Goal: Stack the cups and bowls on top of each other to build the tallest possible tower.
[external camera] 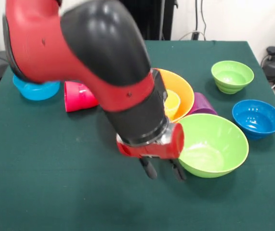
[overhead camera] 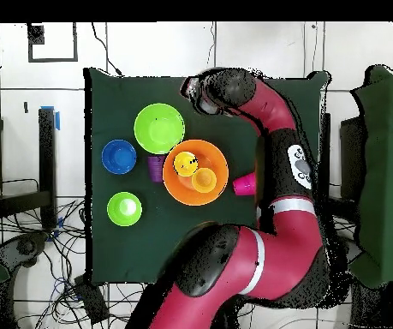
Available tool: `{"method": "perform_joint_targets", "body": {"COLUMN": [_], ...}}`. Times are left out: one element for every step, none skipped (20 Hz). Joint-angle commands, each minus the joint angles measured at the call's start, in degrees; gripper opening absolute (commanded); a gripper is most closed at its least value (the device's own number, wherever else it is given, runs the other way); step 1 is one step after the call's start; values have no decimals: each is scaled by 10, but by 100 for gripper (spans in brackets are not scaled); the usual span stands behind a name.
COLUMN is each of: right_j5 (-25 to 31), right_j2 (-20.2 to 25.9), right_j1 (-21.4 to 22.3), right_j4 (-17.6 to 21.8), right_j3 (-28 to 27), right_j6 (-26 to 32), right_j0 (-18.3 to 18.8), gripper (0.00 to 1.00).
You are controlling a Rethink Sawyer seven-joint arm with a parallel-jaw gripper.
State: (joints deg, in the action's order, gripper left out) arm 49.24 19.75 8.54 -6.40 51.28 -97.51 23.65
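Observation:
My gripper (external camera: 163, 172) is open and empty, low over the table, just beside the near left rim of the large lime green bowl (external camera: 214, 144). Its fingers do not show clearly in the overhead view (overhead camera: 193, 88). Behind it stands the large orange bowl (external camera: 180, 91) with the pale yellow cup (external camera: 172, 103) inside. The overhead view shows the yellow-orange cup (overhead camera: 204, 180) in the orange bowl (overhead camera: 175, 187) too. The purple cup (external camera: 203, 103) lies between the two big bowls. The red-pink cup (external camera: 78, 96) lies on its side left of the orange bowl. The large purple bowl is not in view.
A small lime green bowl (external camera: 232, 76) and a small blue bowl (external camera: 256, 118) stand at the right. Another blue bowl (external camera: 35, 90) sits upright at the far left, partly behind my arm. My arm hides much of the table's middle.

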Motion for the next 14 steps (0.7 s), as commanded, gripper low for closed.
{"method": "perform_joint_targets", "body": {"right_j5": [99,98,99,97,97,96,96,97,97,97,98,99,105,108], "right_j2": [130,128,125,122,121,120,120,119,119,119,117,117,115,113], "right_j1": [-59,-56,-51,-47,-42,-39,-35,-30,-23,-19,-11,-7,0,4], "right_j4": [34,30,27,25,20,19,20,20,21,23,23,23,23,24], "right_j3": [-40,-35,-30,-25,-21,-18,-14,-11,-4,-1,7,11,13,15], "right_j6": [258,256,253,250,243,243,240,236,231,229,222,220,213,211], "right_j0": [-11,-11,-9,-9,-8,-8,-7,-6,-4,-2,1,3,4,4], "gripper": [100,100,100,100,100,100,100,100,100,100,100,100,100,100]}}
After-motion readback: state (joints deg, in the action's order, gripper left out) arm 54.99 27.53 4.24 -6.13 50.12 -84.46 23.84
